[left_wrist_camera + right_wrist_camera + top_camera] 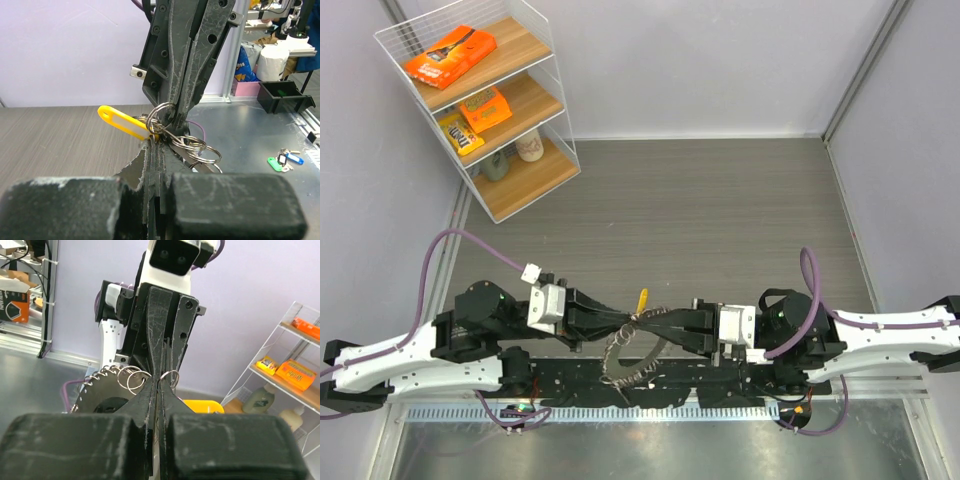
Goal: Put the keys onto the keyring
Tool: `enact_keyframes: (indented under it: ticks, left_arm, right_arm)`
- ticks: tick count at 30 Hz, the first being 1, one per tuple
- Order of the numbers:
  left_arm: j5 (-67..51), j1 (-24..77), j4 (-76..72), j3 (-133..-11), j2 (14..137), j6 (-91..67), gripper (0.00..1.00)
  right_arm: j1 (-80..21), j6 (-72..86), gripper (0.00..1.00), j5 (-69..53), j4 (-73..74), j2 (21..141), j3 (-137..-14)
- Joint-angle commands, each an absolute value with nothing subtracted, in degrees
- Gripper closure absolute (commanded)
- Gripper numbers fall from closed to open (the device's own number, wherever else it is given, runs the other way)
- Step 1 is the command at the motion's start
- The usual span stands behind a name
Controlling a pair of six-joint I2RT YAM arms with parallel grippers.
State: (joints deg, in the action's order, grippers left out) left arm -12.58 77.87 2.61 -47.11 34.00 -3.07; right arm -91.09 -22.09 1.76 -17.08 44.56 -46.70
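Observation:
My two grippers meet tip to tip above the table's near middle, left gripper (628, 322) and right gripper (654, 321), both shut. Between the tips sits a bunch of silvery split rings (196, 148) with a yellow tag (124, 122) sticking out; the tag (642, 298) points away from the arms. The keyring (625, 362), a flat, round loop strung with small metal pieces, hangs below the tips. In the right wrist view the keyring (98, 386) hangs left of my shut fingertips (152, 390), and one small ring (171, 375) sits at their ends. No separate keys can be made out.
A wire shelf (480, 100) with snack packs and bottles stands at the far left corner. A small bunch with green and blue tags (285, 161) lies on the metal surface near the arm bases. Grey walls close in the wood-grain table (670, 210).

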Motion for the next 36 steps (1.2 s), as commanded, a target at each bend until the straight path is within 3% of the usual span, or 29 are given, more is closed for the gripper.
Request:
enact_keyframes:
  ticks: [1,20,25,31,33,35,36]
  left_arm:
    - [-14.85,77.96,-1.31,-48.25,34.28,-4.13,1.0]
    - [-23.82,77.96,-6.42,-47.11,32.96,-6.94,1.0]
    - [-24.08,77.96,-6.42,-46.85,32.17,-7.12,0.9]
    - [-24.0,77.96,-7.29,-46.06,30.76,-6.94,0.6]
    - [-23.21,78.05,-7.21,-45.88,30.59,-6.59,0.4]
    - [-22.5,78.05,-6.86,-45.88,30.41,-6.24,0.07]
    - [-22.06,78.05,-6.51,-45.97,30.32,-6.07,0.01]
  right_arm:
    - [-91.14,-27.51,0.95,2.55,-29.79,46.14,-46.41]
    - [-91.14,-45.18,0.95,7.03,-46.85,50.19,-38.14]
    - [-91.14,-44.3,0.95,5.54,-45.09,49.66,-38.58]
    - [-91.14,-42.28,0.95,4.84,-45.09,48.78,-38.32]
    - [-91.14,-41.49,0.95,4.75,-45.17,48.87,-37.97]
    - [-91.14,-40.61,0.95,4.57,-45.87,48.69,-37.53]
    - [-91.06,-40.08,0.94,4.57,-46.4,48.6,-37.36]
